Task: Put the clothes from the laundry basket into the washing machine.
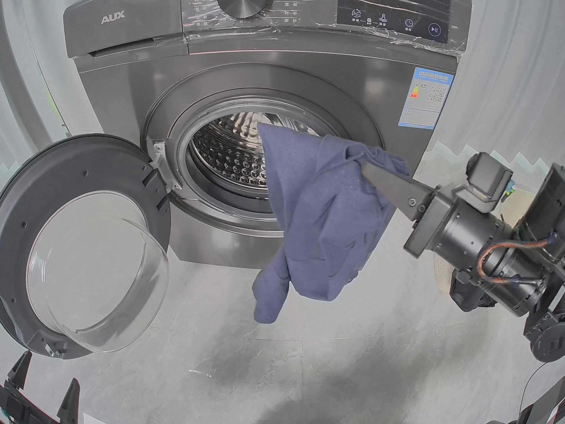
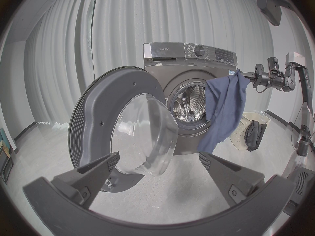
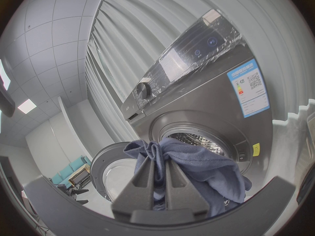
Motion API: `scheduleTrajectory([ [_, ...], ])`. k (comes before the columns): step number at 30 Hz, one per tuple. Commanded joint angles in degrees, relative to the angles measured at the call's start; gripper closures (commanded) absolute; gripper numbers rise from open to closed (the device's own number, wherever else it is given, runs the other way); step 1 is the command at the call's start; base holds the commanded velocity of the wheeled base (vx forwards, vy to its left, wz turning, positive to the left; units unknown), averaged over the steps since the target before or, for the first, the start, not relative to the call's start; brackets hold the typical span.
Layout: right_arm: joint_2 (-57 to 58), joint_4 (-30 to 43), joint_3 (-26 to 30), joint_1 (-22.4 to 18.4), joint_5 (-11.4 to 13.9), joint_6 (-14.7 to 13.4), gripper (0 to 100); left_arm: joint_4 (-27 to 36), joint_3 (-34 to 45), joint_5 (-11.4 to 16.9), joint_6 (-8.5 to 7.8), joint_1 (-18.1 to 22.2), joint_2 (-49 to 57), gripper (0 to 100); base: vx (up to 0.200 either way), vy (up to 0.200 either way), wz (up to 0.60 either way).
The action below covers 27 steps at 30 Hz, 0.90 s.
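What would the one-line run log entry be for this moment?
right gripper: shut on blue garment, before drum | left gripper: open, low | washer door: open | laundry basket: holds dark garment

Pale pleated curtains (image 1: pixel 518 60) hang across the upper right and far left of the frame, with grey marbled floor (image 1: pixel 365 354) spreading below.

Finding drum mouth (image 1: pixel 235 148) of washing machine (image 1: pixel 118 89) standing open just ahead of right pincer (image 1: pixel 366 169). Noting blue garment (image 1: pixel 318 219) hanging from the pincer, covering the near side of the mouth and trailing below its rim, leaving the far side clear. Recording door (image 1: pixel 82 242) swung wide, well beyond the mouth from the pincer, off the path. Noting laundry basket (image 2: pixel 239 135) sitting on the floor below the pincer.
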State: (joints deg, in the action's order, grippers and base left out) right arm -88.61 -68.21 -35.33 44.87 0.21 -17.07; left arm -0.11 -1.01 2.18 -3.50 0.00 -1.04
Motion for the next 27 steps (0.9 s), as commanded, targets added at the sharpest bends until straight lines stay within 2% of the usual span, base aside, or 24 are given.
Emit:
scheduleTrajectory([
  [1, -7.10, -3.78, -2.90, 1.53, -1.00, 0.10, 100, -0.07, 1.01, 0.02, -0.10, 0.00, 1.04, 0, 0.000, 0.000, 0.00],
  [3, -8.51, -5.18, -5.37, 1.71, -2.84, 0.10, 100, -0.07, 1.01, 0.10, -0.02, 0.00, 1.04, 0, 0.000, 0.000, 0.00],
  [6, -9.47, -5.45, -6.16, 2.41, -3.11, 0.10, 100, -0.42, 1.01, 0.19, 0.25, 0.00, 1.04, 0, 0.000, 0.000, 0.00],
  [7, -9.65, -5.45, -6.16, 2.76, -3.11, 0.10, 100, -1.82, -0.39, -0.07, 1.30, 0.09, 1.04, 0, 0.000, 0.000, 0.00],
  [9, -10.26, -5.45, -6.16, 2.94, -3.02, 0.10, 100, -6.22, -7.69, 0.10, 2.36, 0.18, -1.42, 0, 0.000, 0.000, 0.00],
  [12, -12.37, -5.89, -7.56, 2.85, -2.93, 0.19, 100, -7.27, -14.02, 0.98, 2.18, -0.79, -8.54, 0, 0.000, 0.000, 0.00],
  [14, -13.87, -6.76, -8.97, 2.94, -2.93, 0.19, 100, -7.36, -13.14, 4.32, 2.09, -2.81, -13.55, 0, 0.000, 0.000, 0.00],
  [15, -13.87, -6.76, -8.97, 2.94, -2.93, 0.19, 100, -7.36, -13.14, 4.32, 2.09, -2.81, -13.55, 0, 0.000, 0.000, 0.00],
  [16, -15.10, -8.26, -9.76, 2.94, -3.20, 0.46, 100, -7.80, -10.94, 8.89, 2.18, -5.27, -18.65, 0, 0.000, 0.000, 0.00],
  [18, -16.50, -9.58, -10.02, 3.03, -3.55, 0.72, 100, -8.15, -9.71, 13.37, 2.44, -7.73, -23.31, 0, 0.000, 0.000, 0.00],
  [19, -16.50, -9.58, -10.02, 3.03, -3.55, 0.72, 100, -8.15, -9.71, 13.37, 2.44, -7.73, -23.31, 0, 0.000, 0.000, 0.00],
  [20, -17.29, -10.54, -10.20, 3.20, -4.16, 1.33, 100, -9.47, -9.71, 16.54, 2.18, -9.84, -29.20, 0, 0.000, 0.000, 0.00],
  [22, -17.91, -10.81, -10.81, 2.94, -4.25, 1.33, 100, -13.51, -9.97, 17.86, 2.00, -11.25, -34.65, 0, 0.000, 0.000, 0.00],
  [27, -19.23, -10.98, -13.19, 2.32, -4.34, 1.16, 100, -28.63, -9.97, 17.94, 1.83, -14.15, -49.33, 0, 0.000, 0.000, 0.00],
])
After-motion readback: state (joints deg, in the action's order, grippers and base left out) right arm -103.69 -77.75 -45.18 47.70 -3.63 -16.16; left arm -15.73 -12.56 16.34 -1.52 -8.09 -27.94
